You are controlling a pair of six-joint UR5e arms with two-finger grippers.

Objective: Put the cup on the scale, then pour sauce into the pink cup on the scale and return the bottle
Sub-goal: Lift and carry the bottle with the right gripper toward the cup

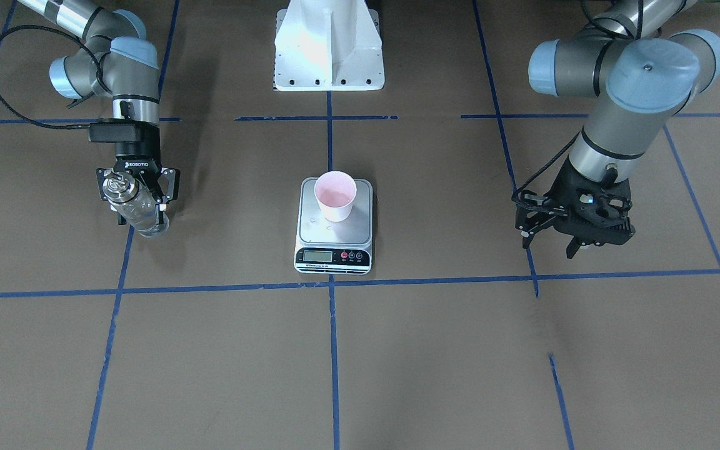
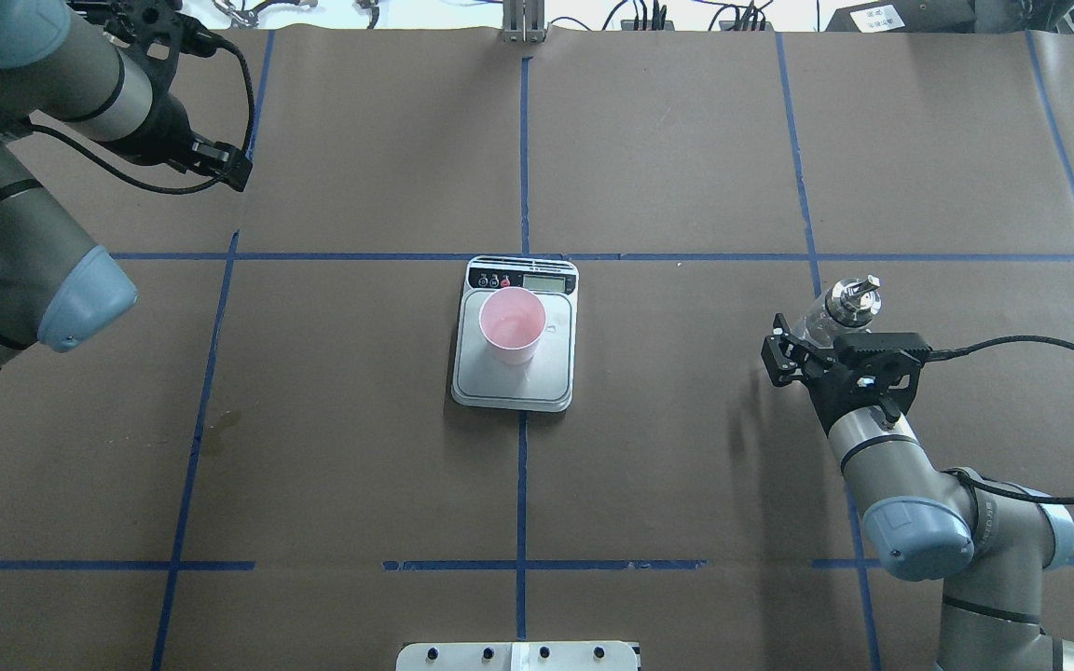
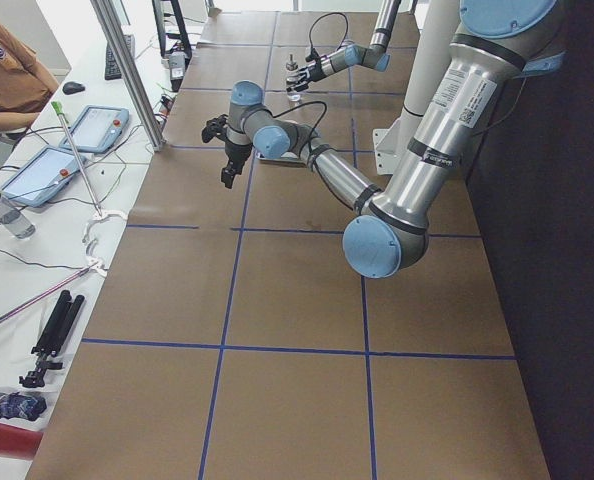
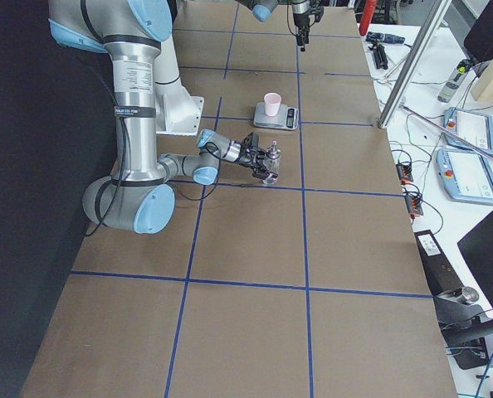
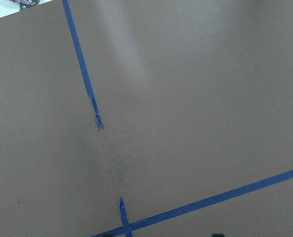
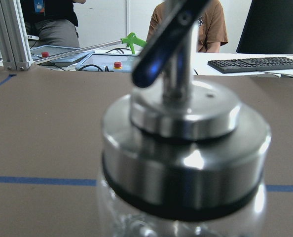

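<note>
My right hand (image 1: 138, 195) is closing around the bottle (image 1: 141, 217); letting go before it sits flat could topple it.

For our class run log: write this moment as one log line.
cup: on scale | bottle: upright in closing right gripper, away from scale | left gripper: open, empty

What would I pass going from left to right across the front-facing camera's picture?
Right gripper closing around the bottle → scale with the cup standing on it → left gripper, open and empty.
</note>
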